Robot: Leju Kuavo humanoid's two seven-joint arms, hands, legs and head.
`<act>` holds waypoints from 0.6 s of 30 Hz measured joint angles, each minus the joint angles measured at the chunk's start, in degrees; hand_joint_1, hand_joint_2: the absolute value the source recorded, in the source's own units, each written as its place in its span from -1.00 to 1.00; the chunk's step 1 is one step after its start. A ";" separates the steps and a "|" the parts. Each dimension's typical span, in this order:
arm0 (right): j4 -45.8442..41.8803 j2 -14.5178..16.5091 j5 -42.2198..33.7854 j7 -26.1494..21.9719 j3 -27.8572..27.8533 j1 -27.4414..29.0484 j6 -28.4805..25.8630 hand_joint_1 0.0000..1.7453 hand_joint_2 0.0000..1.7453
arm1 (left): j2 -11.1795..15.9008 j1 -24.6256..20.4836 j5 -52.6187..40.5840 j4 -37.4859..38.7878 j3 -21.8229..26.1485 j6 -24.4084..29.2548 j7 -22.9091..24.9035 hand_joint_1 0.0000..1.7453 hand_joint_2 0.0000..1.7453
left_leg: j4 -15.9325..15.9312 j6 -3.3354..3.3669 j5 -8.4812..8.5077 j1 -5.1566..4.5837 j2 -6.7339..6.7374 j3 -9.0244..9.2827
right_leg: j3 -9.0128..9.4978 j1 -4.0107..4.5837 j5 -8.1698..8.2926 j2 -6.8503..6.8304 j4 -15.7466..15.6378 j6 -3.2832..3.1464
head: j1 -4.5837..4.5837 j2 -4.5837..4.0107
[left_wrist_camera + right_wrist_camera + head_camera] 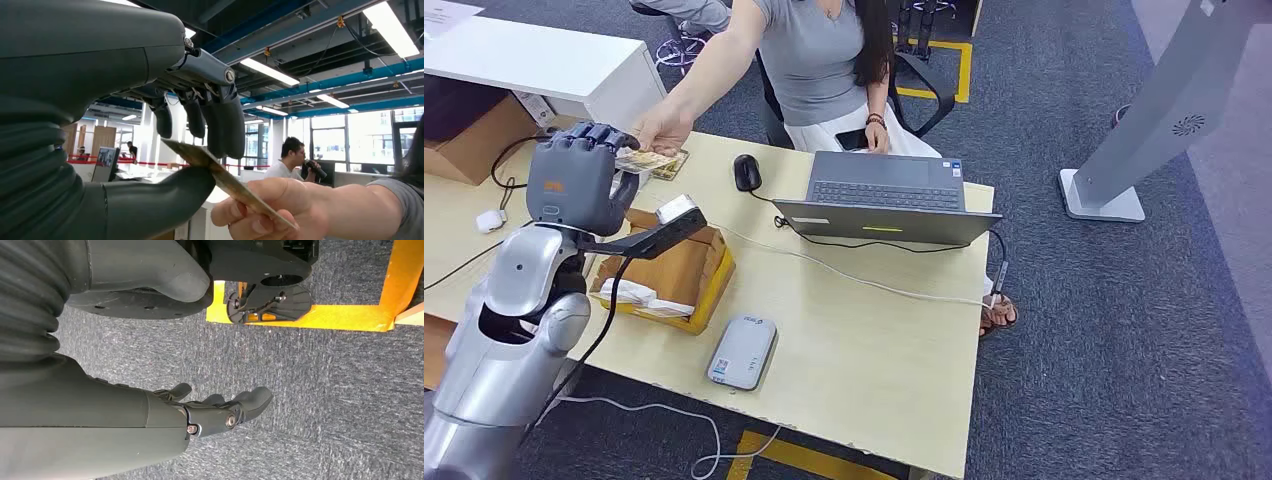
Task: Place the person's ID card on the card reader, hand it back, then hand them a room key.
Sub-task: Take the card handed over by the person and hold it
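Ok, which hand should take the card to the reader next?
Left. The left hand is raised at the person's hand, thumb and fingers around the ID card, away from the card reader. The right hand hangs over the floor, holding nothing.

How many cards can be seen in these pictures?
2 at least: one card between the left hand and the person's hand, another card flat on the desk beside it. The box may hide more.
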 joint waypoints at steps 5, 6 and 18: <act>0.00 0.00 -0.01 0.02 0.00 0.00 0.21 -1.00 1.00 | -0.34 0.00 0.58 -0.01 -0.54 0.13 -0.14 1.00 1.00 | 0.01 0.00 0.00 0.00 0.00 0.00 | 0.00 0.00 0.00 0.00 0.00 0.00 | 0.00 0.00; 0.00 0.00 -0.01 0.02 0.00 0.00 0.27 -1.00 1.00 | -0.45 0.00 0.74 -0.02 -0.65 0.14 -0.15 1.00 1.00 | 0.01 0.00 0.00 0.00 0.00 0.00 | 0.00 0.00 0.00 0.00 0.00 0.00 | 0.00 0.00; 0.00 0.00 -0.03 0.00 0.00 0.01 0.70 -1.00 1.00 | -1.53 0.00 2.26 -0.43 -1.74 0.35 -1.24 1.00 1.00 | 0.01 0.00 0.00 0.00 0.00 0.00 | 0.00 0.00 0.00 0.00 0.00 0.00 | -0.01 0.00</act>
